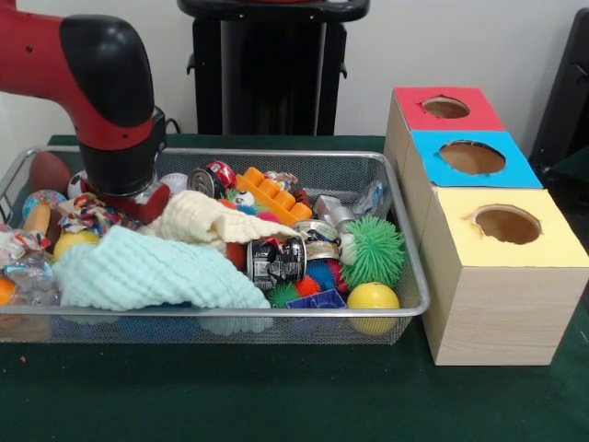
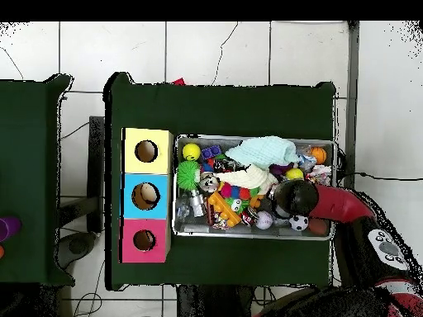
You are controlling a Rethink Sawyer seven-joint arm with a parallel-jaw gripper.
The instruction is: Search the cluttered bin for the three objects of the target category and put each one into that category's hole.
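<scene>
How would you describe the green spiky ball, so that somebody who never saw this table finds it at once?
Start from the wire mesh bin on the green table, and go to its end beside the yellow box. There the green spiky ball lies, just behind a smooth yellow ball. It is the largest of the toys with soft green spikes.

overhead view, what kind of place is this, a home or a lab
Most likely a robotics lab: a Sawyer arm works over a mesh bin of toys on a green-covered table, beside a wooden box with three colour-coded holes.
</scene>
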